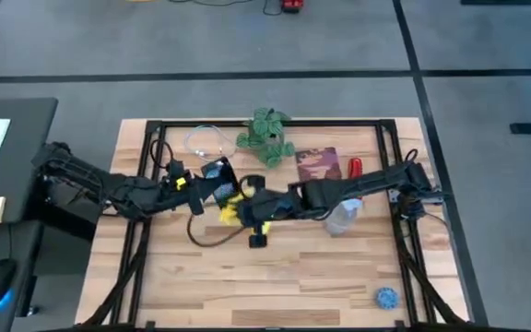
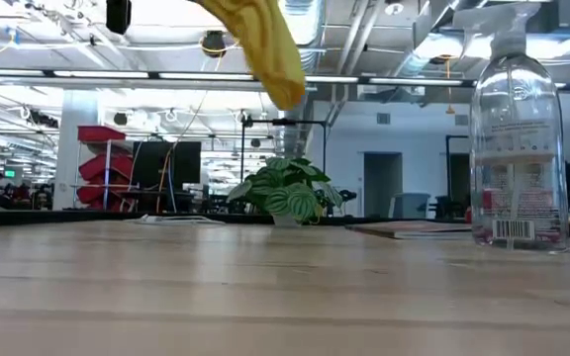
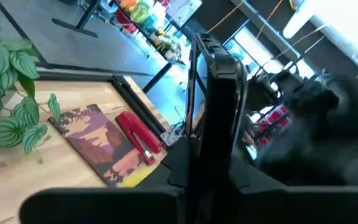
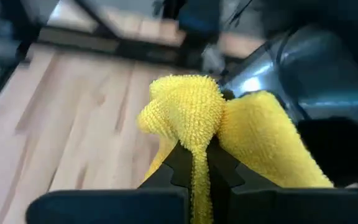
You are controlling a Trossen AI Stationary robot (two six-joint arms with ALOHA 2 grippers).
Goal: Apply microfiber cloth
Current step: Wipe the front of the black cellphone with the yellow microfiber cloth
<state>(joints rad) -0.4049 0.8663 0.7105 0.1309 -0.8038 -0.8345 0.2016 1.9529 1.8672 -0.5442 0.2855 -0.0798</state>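
Note:
The microfiber cloth point(image 4: 191, 112), bright yellow and bunched, is lifted above the middle of the table with my right gripper point(image 4: 194, 163) shut on it. In the low view the microfiber cloth point(image 2: 265, 44) hangs down from above. Just to its left, my left gripper point(image 3: 207, 158) is shut on a black phone point(image 3: 219, 87), held off the table. The phone's glossy face point(image 4: 291, 68) shows right beside the cloth in the right wrist view. I cannot tell whether cloth and phone touch. From above, both grippers meet near the table's middle, the left gripper point(image 1: 206, 180) and the right gripper point(image 1: 250, 210). My left gripper pinches the phone between its two fingers at the phone's lower part point(image 3: 211, 140). The phone stands on edge beyond the fingers, clear of the table. My right gripper pinches a bunched fold of the cloth point(image 4: 196, 146), several layers thick, between its two fingers. The cloth bulges out past the fingertips, slack and clear of the table.
A potted plant point(image 1: 265, 136), a book point(image 1: 318, 164) and a red stapler point(image 1: 356, 168) sit at the far side. A clear bottle point(image 1: 342, 218) stands under my right arm. Also on the table are a white cable point(image 1: 206, 143), a dark cord point(image 1: 212, 238) and a blue ball point(image 1: 387, 297) at the near right.

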